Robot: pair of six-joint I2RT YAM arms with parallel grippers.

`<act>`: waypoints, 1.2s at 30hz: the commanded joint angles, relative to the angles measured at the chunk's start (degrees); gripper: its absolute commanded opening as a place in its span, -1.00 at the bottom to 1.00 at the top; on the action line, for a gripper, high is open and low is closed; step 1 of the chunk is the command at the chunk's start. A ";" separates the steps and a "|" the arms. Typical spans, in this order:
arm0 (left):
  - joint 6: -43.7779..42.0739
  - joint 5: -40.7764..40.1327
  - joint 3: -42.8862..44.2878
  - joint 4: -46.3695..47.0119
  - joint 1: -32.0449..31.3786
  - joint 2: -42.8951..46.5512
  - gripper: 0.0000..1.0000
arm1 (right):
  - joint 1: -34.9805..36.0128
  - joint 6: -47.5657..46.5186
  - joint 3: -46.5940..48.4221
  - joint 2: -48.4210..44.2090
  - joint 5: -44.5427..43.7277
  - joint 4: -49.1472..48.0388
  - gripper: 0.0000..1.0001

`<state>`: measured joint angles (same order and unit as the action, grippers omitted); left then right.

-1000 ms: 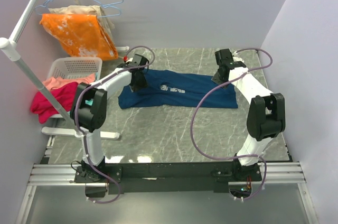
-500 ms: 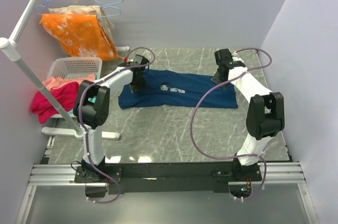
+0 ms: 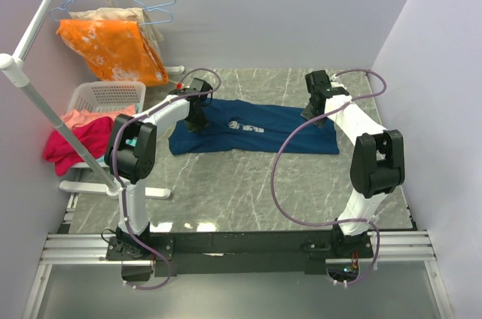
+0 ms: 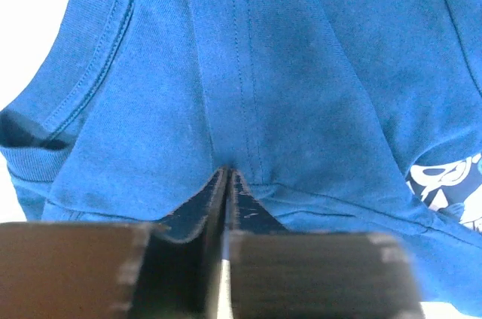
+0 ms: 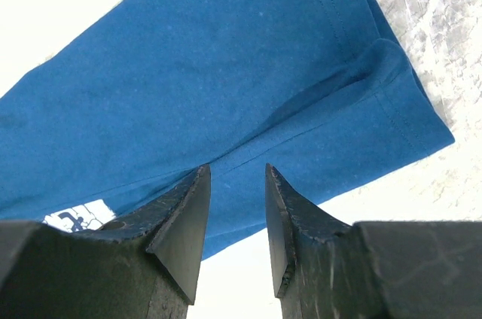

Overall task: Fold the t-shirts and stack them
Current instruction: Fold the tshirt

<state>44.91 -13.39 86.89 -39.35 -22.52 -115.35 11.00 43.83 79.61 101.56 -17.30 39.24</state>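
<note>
A navy blue t-shirt [image 3: 286, 127] lies folded lengthwise into a long strip across the far middle of the marble table, its pale print [image 3: 245, 126] facing up. My left gripper [image 3: 197, 112] is down at the shirt's left end by the collar. In the left wrist view the jaws [image 4: 228, 174] are pressed together on a raised pinch of the blue cloth [image 4: 301, 71]. My right gripper [image 3: 315, 106] is at the shirt's right end. Its open fingers [image 5: 236, 174] rest over the cloth [image 5: 226, 71] near a hem, with fabric showing between the tips.
A white laundry basket [image 3: 105, 95] with red and pink clothes [image 3: 71, 138] stands off the table's left side. An orange garment [image 3: 113, 48] hangs on hangers from a white rack pole [image 3: 45, 104]. Walls close in on the right and back.
My left gripper's jaws have closed onto the shirt near the collar. Both arms have barely shifted, and the shirt lies as before.
</note>
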 commanded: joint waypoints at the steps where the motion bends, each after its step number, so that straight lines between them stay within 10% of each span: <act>1: 0.27 -0.59 4.33 -1.16 0.11 0.04 -0.98 | -0.28 0.11 1.95 -0.22 -1.42 0.75 -0.16; 17: -1.57 -3.22 18.14 -6.43 -0.06 -1.98 -0.98 | -0.28 0.11 1.68 -0.31 -1.07 0.57 -0.17; 24: 1.23 -5.07 8.92 -5.91 -0.24 2.41 -0.05 | -0.28 0.11 1.77 0.39 -0.37 0.04 -0.17; 36: 3.17 -2.17 3.46 -3.98 -0.24 1.27 -0.12 | -0.28 -0.42 1.16 0.66 -0.81 0.48 -0.18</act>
<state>47.22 -16.64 89.91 -44.77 -22.52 -115.96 10.98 43.81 79.61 101.82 -17.06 39.59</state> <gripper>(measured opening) 0.448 0.413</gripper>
